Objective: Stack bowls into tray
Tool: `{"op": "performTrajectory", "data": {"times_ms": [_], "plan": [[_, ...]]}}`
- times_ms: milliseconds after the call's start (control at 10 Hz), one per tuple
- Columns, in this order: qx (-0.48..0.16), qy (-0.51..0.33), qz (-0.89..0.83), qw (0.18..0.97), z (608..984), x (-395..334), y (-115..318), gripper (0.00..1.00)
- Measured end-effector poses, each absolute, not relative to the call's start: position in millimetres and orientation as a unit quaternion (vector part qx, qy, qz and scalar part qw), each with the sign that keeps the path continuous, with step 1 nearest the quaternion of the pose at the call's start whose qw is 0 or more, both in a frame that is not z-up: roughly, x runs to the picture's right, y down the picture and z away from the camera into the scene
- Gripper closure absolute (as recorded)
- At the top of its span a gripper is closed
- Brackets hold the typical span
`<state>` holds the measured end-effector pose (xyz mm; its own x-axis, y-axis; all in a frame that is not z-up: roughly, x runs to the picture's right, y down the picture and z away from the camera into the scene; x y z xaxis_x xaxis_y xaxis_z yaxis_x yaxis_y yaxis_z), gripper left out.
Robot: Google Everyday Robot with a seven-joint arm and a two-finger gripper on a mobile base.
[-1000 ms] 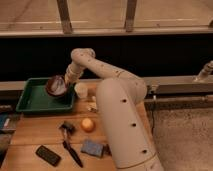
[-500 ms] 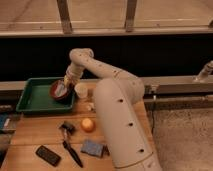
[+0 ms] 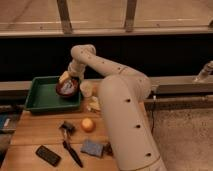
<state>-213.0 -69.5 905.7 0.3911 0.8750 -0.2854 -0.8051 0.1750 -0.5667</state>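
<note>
Where the claw hangs, bowl beneath, inside tray.

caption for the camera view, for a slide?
Claw over the right end of the green tray, at a red-brown bowl there.

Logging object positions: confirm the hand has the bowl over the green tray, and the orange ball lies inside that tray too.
Wrong on both. The camera view shows the orange ball on the wooden table, outside the green tray. The hand does not have the bowl over it.
</note>
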Motion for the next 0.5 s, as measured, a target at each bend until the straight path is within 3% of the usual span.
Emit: {"op": "performTrajectory", "data": {"times_ms": [300,500], "plan": [[-0.280,-0.093,0.548,0.783,849,-195,-107,0.21],[-0.266,-0.106,0.545,0.788,832,-189,-114,0.21]]}}
